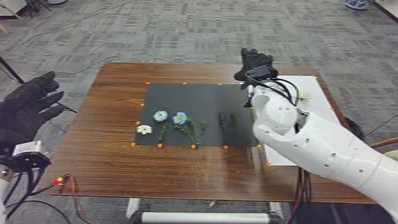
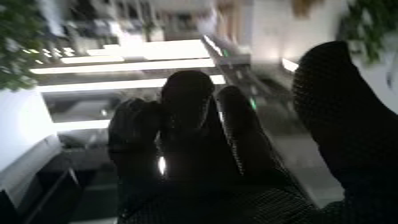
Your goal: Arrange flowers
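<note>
On the dark mat point(image 1: 178, 95) lie a white flower point(image 1: 144, 129), a pale blue flower point(image 1: 161, 116) and a blue flower point(image 1: 180, 118) with green stems below them. Two dark, thin items point(image 1: 227, 126) lie farther right on the mat. The right hand point(image 1: 257, 62) is over the table's far edge, beyond the mat's upper right corner, fingers relaxed and pointing away. In the right wrist view the right hand point(image 2: 191, 145) has its fingers partly curled, the thumb apart, with nothing held. The left hand point(image 1: 27, 107) hangs off the table's left side, its fingers loosely extended.
A white board point(image 1: 281, 159) lies along the right side of the brown table point(image 1: 107, 165), partly under the right arm, with something pale on its far part. Small orange markers line the mat's edges. A red and black cable hangs at the table's near left corner.
</note>
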`<move>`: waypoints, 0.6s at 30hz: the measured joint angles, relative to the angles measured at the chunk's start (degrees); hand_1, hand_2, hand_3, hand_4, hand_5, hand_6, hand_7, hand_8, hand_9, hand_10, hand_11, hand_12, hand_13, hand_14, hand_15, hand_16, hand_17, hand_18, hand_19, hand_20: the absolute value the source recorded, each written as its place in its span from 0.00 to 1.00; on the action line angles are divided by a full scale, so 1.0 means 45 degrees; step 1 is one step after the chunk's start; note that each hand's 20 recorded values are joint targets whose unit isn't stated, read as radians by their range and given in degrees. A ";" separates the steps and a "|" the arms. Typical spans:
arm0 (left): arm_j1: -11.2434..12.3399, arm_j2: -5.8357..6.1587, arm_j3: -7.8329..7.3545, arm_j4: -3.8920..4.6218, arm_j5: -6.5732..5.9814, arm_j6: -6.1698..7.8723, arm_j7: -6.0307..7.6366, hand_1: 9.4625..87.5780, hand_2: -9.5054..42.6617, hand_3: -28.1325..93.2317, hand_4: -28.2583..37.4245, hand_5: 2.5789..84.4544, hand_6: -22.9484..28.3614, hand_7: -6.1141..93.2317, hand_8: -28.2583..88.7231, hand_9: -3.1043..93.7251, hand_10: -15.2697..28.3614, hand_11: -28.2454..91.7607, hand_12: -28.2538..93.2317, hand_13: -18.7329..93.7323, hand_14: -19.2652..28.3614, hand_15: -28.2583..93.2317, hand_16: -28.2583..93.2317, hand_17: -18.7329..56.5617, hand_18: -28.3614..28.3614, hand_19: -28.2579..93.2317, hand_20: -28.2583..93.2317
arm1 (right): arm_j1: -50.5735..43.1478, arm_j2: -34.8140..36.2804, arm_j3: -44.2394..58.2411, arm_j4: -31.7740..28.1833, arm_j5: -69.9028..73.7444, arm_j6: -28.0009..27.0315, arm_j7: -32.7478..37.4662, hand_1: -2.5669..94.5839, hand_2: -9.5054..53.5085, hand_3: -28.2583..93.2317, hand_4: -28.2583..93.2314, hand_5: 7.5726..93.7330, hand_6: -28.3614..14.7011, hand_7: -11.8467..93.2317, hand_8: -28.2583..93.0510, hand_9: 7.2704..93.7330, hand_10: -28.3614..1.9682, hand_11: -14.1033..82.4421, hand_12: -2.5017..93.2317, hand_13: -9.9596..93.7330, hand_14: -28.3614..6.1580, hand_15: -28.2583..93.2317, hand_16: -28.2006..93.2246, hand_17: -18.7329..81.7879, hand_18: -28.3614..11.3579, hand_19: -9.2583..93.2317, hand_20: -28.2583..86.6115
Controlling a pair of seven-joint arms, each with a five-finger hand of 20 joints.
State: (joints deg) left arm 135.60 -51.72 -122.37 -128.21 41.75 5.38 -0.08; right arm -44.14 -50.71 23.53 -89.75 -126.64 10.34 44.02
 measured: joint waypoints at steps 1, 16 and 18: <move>0.0000 -0.0007 0.0002 -0.0003 0.0001 0.0000 0.0007 0.17 0.14 0.79 0.00 0.21 0.47 0.26 0.16 0.19 0.55 0.39 0.39 0.21 0.65 0.57 0.19 0.07 0.82 0.53 0.33 | -0.0022 0.0312 -0.0001 -0.0060 0.0119 -0.0311 0.0061 0.37 0.00 0.96 0.00 0.34 0.42 0.26 0.16 0.39 0.38 0.35 0.23 0.61 0.48 0.93 0.45 0.51 0.16 0.97 0.72; -0.0184 0.0014 0.0243 0.0018 0.0009 -0.0004 0.0082 0.17 0.14 0.79 0.00 0.21 0.47 0.27 0.16 0.19 0.55 0.39 0.39 0.21 0.65 0.57 0.19 0.07 0.82 0.54 0.33 | -0.2355 0.3988 0.0694 -0.1189 -0.0408 -0.0689 -0.0162 0.43 0.00 0.93 0.00 0.49 0.65 0.33 0.11 0.54 0.67 0.34 0.20 0.65 0.58 0.90 0.47 0.50 0.20 0.96 0.73; -0.0219 0.0021 0.0267 0.0019 0.0009 -0.0005 0.0081 0.17 0.15 0.79 0.00 0.21 0.47 0.27 0.16 0.19 0.55 0.39 0.39 0.21 0.65 0.57 0.19 0.07 0.82 0.53 0.33 | -0.2256 0.4070 0.0323 -0.0902 -0.0507 -0.0585 -0.0430 0.43 0.00 0.93 0.00 0.49 0.65 0.33 0.11 0.54 0.67 0.34 0.20 0.65 0.58 0.90 0.47 0.51 0.20 0.96 0.73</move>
State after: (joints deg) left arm 134.62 -51.63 -121.17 -128.13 41.79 5.36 0.29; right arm -54.29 -32.40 24.98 -93.82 -128.92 7.70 42.09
